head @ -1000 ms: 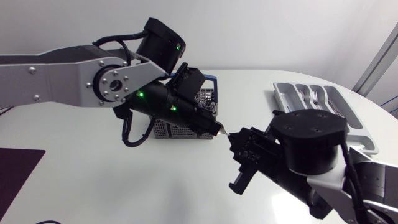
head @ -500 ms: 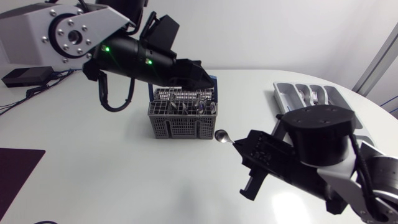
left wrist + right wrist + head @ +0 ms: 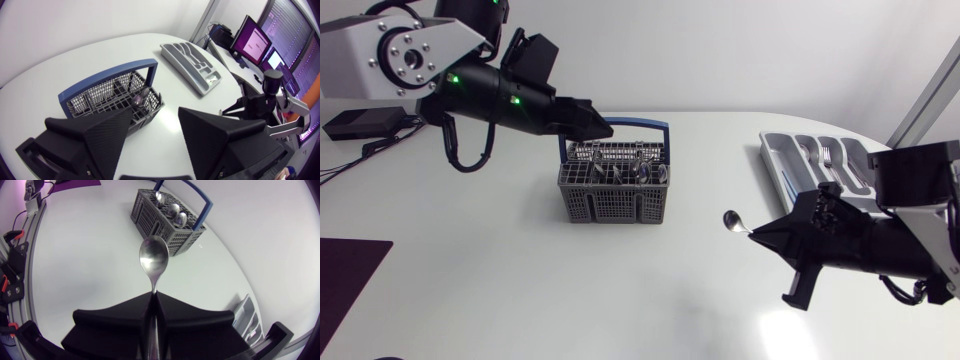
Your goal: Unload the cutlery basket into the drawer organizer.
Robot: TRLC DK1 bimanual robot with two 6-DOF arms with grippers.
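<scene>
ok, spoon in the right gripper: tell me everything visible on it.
The spoon looks like polished metal: oval bowl, thin neck. Its handle is clamped between the right gripper's fingers, bowl sticking out ahead. It hangs above the table, between the cutlery basket and the drawer organizer, touching nothing else.

Shiny metal spoon [image 3: 154, 255], seemingly plastic grey basket [image 3: 610, 205]

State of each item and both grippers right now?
Basket: upright, handle up, cutlery inside.
Organizer: flat on table, partly filled.
Spoon: off the table, held by its handle.
Left gripper: jaws open, empty, near the basket.
Right gripper: jaws shut on the spoon.
</scene>
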